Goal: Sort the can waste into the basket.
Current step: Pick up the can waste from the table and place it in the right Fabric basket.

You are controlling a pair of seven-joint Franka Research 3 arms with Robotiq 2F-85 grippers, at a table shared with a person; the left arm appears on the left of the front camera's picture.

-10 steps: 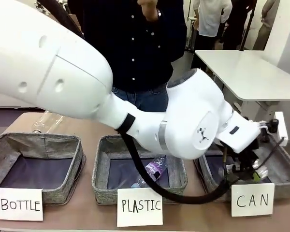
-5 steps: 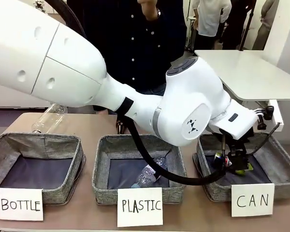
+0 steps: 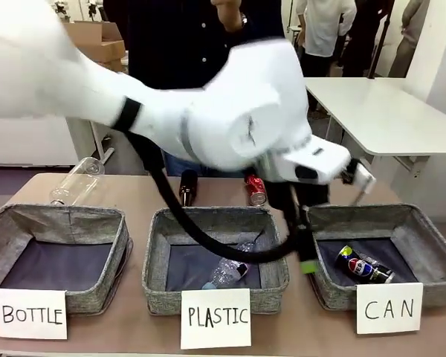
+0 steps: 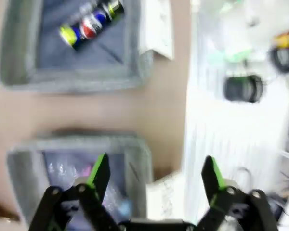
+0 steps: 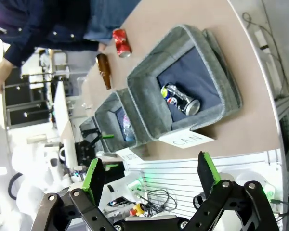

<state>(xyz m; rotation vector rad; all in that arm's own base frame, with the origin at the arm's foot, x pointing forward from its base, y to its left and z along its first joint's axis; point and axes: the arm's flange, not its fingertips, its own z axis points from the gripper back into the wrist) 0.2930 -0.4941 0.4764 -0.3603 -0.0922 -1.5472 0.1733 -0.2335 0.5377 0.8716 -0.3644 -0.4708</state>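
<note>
The silvery and dark blue can (image 3: 364,265) lies on its side on the dark floor of the CAN basket (image 3: 431,238), free of any gripper. It also shows as the blue can (image 4: 90,25) and the blue can (image 5: 179,100). The red can (image 3: 256,190) lies on the table behind the baskets, also seen as the red can (image 5: 121,42). My left gripper (image 3: 302,249) hangs open, blurred, between the PLASTIC and CAN baskets; its own view shows the left gripper (image 4: 155,171) holding nothing. My right gripper (image 5: 149,171) is open, high above the table edge by the CAN basket (image 5: 202,53).
The PLASTIC basket (image 3: 157,245) holds a clear plastic bottle (image 3: 227,271). The BOTTLE basket (image 3: 0,230) stands at the left. A brown bottle (image 3: 186,187) and a clear bottle (image 3: 78,181) lie on the table behind. A person stands at the far side.
My left gripper opened and let the blue can drop into the CAN basket. It then rose and swung left, out of that basket.
</note>
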